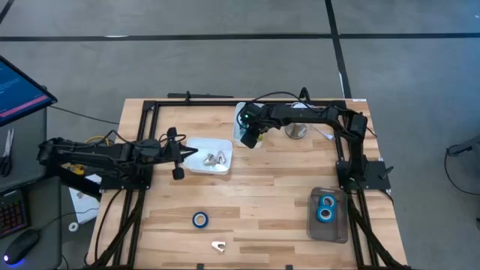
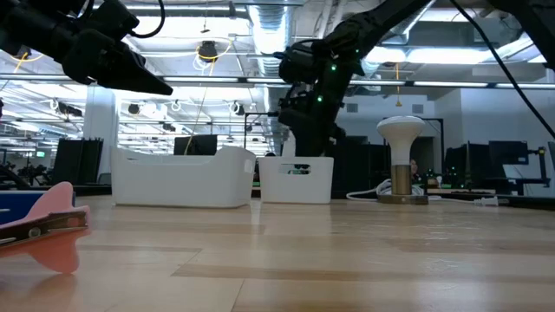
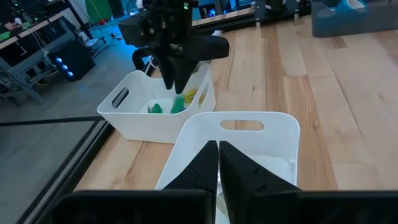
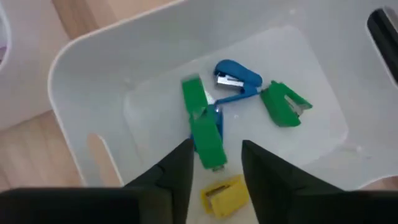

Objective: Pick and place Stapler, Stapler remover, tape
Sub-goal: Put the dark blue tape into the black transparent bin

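Note:
My right gripper (image 4: 214,146) hangs open over a small white tub (image 4: 74,56) at the table's far middle (image 1: 242,138), fingers pointing down. On the tub's floor lie several staplers. A green one (image 4: 206,140) is below the gap between my fingers, beside a blue one (image 4: 237,76), another green one (image 4: 283,104) and a yellow one (image 4: 222,194). A blue tape roll (image 1: 200,219) and a stapler remover (image 1: 218,245) rest flat on the table's near part. My left gripper (image 3: 217,155) waits shut at the left.
A second white tub (image 1: 196,144) holding stapler removers stands just beside my left gripper (image 1: 178,155). A grey tray (image 1: 328,229) at the near right holds two blue tape rolls. A mushroom-shaped lamp (image 2: 401,160) stands at the far right. Mostly bare wood lies between the tubs and the near edge.

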You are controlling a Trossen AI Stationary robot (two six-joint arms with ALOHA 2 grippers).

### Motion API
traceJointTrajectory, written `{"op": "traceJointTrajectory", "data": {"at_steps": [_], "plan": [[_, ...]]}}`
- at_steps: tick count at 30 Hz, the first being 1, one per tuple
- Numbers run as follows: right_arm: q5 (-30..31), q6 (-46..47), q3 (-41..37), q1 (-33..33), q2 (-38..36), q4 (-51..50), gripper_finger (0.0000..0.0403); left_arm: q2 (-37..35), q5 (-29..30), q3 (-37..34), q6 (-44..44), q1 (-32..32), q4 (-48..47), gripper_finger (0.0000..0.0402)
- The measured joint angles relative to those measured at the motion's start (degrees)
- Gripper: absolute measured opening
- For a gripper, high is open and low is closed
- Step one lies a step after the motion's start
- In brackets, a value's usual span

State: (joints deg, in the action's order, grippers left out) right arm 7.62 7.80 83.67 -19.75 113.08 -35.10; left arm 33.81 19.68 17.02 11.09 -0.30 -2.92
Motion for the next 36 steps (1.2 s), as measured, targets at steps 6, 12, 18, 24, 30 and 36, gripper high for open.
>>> {"op": "traceJointTrajectory", "data": {"at_steps": [6,12,18,24,30,36], "plan": [[-0.02,-0.9,4.64,0.22,0.04,-4.96,0.0164,0.0,0.0,0.0,0.0,0.0,-0.02,0.0008],[-0.01,-3.8,11.03,2.88,-0.4,-16.43,0.0154,0.01,-0.02,0.0,-1.11,0.0,-0.04,0.0008],[0.9,-4.8,11.23,8.94,-3.98,-20.85,0.0114,-0.01,0.02,0.0,-3.88,-1.29,0.0,0.0008],[13.5,-2.97,11.33,16.09,-7.64,-25.37,0.0071,1.09,0.2,1.25,-2.8,-5.27,-0.07,0.0008],[29.69,4.92,9.78,22.01,-12.36,-32.89,0.0016,8.34,5.16,1.73,-4.77,-13.84,-0.11,0.0003],[33.38,13.38,-3.28,24.89,-21.58,-29.19,0.0011,18.85,12.49,4.45,-9.56,-23.95,-1.65,0.0003]]}}
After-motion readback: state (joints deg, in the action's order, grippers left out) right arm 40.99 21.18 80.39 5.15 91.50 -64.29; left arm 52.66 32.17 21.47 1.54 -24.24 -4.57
